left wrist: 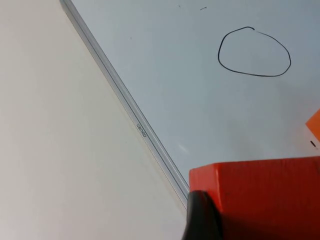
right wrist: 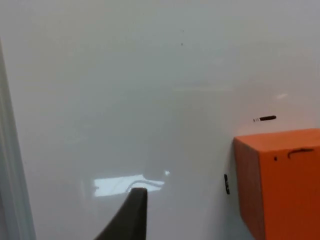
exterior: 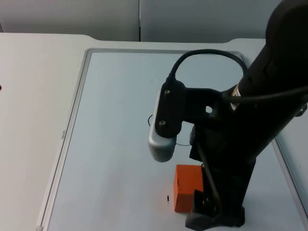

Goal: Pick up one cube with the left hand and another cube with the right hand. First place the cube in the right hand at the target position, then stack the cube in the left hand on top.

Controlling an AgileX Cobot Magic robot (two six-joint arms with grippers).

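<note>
My left gripper [left wrist: 260,222] is shut on a red cube [left wrist: 265,192], held above the board near its silver edge; one black fingertip [left wrist: 200,217] presses the cube's side. A hand-drawn black circle [left wrist: 254,51] lies further out on the board. An orange cube [exterior: 186,187] rests on the board near the front and also appears as cube [right wrist: 282,180] and cube [left wrist: 315,125]. My right gripper [exterior: 206,206] is low beside that cube, open, with one fingertip [right wrist: 131,212] well apart from the cube's face. The right arm hides most of the circle in the top view.
A pale whiteboard with a silver frame [exterior: 72,120] lies on the white table [exterior: 29,96]. A grey partition wall [exterior: 72,14] runs along the back. The bulky right arm [exterior: 250,120] reaches across the board's right half.
</note>
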